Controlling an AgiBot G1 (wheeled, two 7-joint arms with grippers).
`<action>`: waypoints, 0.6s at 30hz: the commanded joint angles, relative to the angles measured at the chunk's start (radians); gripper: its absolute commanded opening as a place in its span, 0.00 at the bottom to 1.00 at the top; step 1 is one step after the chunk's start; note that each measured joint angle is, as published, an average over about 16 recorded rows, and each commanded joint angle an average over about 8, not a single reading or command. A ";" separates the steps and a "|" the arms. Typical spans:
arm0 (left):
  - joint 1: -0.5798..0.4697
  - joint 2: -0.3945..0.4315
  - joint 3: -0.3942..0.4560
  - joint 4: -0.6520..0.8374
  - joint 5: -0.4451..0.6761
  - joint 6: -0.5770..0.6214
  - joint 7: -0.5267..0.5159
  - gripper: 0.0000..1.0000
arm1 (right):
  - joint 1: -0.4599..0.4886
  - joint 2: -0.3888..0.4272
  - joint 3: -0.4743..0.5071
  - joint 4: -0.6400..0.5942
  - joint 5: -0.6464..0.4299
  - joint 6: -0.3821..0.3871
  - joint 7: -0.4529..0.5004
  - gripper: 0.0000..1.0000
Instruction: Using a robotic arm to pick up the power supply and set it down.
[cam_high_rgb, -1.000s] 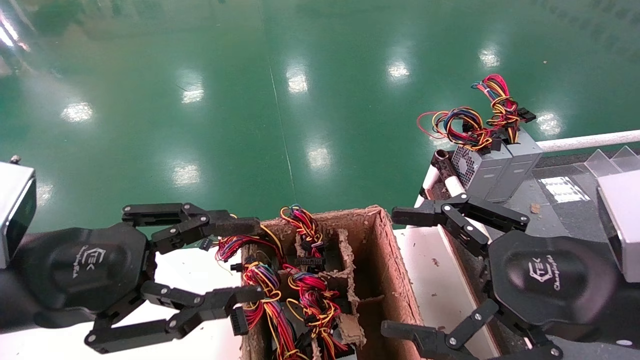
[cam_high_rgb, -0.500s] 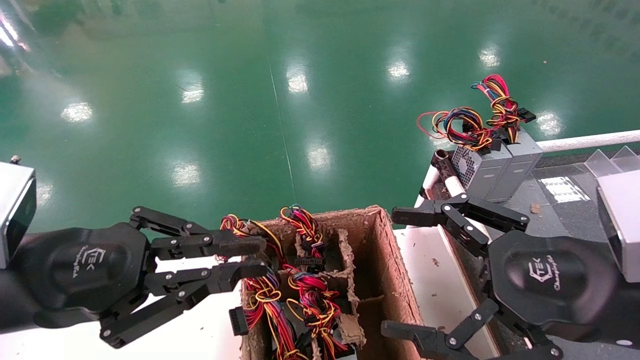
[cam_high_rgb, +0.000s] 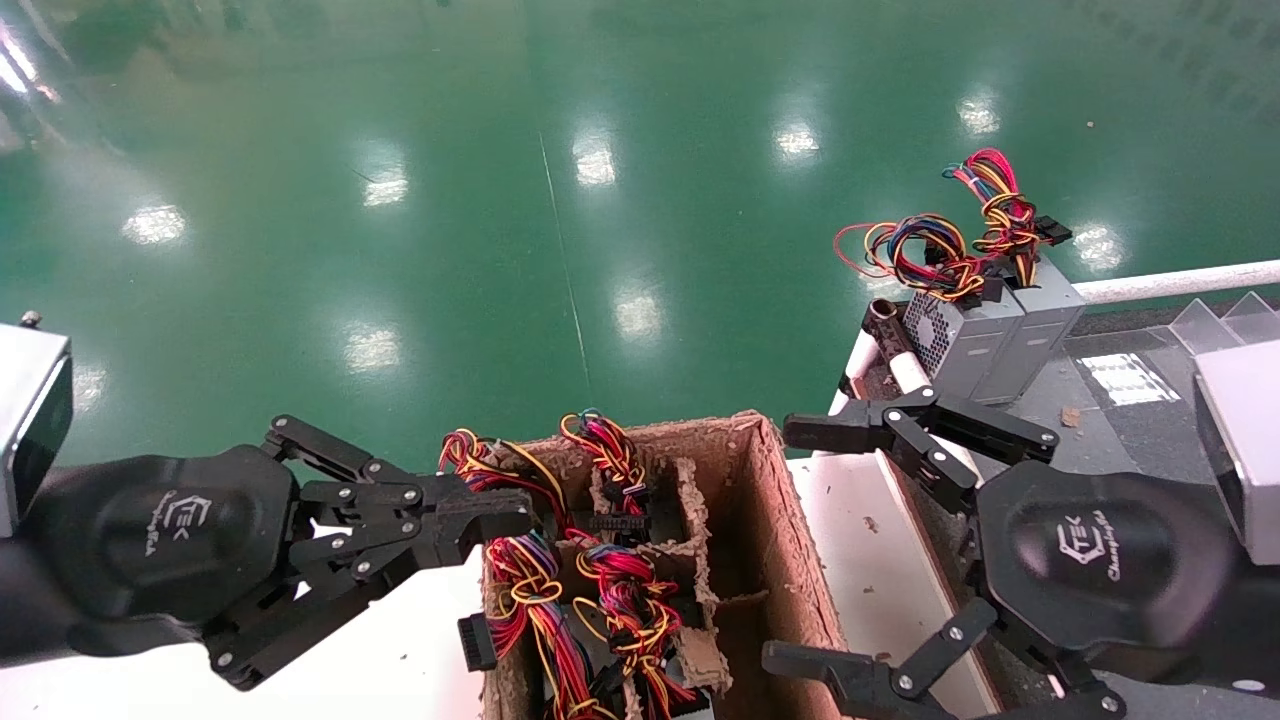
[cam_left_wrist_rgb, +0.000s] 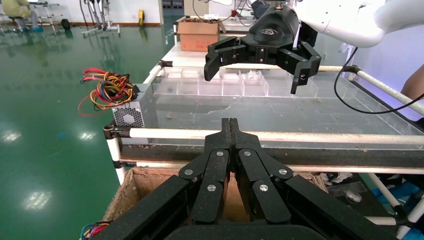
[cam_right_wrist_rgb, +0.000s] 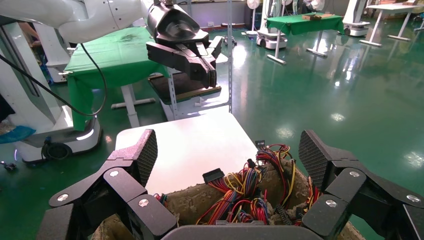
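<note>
The power supply (cam_high_rgb: 1045, 325), a grey metal box with a red, yellow and black wire bundle, stands upright at the far right on the dark tabletop. My right gripper (cam_high_rgb: 790, 545) hangs open beside the right wall of the cardboard carton (cam_high_rgb: 780, 520), well short of it, with nothing between its fingers (cam_right_wrist_rgb: 145, 152). The left gripper (cam_high_rgb: 520, 520) is shut and empty at the carton's left edge, its fingertips (cam_left_wrist_rgb: 229, 125) pressed together in the air above the wire loops. In the right wrist view the left gripper (cam_right_wrist_rgb: 200, 70) shows farther off.
A like grey box with a vent grille (cam_high_rgb: 945, 335) touches the power supply's left side. Wire bundles (cam_high_rgb: 610, 580) fill the carton's left compartments; its right compartment looks bare. A white rail (cam_high_rgb: 1180, 283) and clear dividers (cam_high_rgb: 1230, 315) line the tabletop. Green floor lies beyond.
The left gripper's fingers closed from partly open to shut at the carton's left edge. The right arm and the grey boxes have not moved.
</note>
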 joint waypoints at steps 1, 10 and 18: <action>0.000 0.000 0.000 0.000 0.000 0.000 0.000 0.57 | 0.000 0.000 0.000 0.000 0.000 0.000 0.000 1.00; 0.000 0.000 0.000 0.000 0.000 0.000 0.000 1.00 | 0.000 0.000 0.000 0.000 0.000 0.000 0.000 1.00; 0.000 0.000 0.000 0.000 0.000 0.000 0.000 1.00 | 0.001 -0.006 -0.016 0.004 -0.023 0.003 0.009 1.00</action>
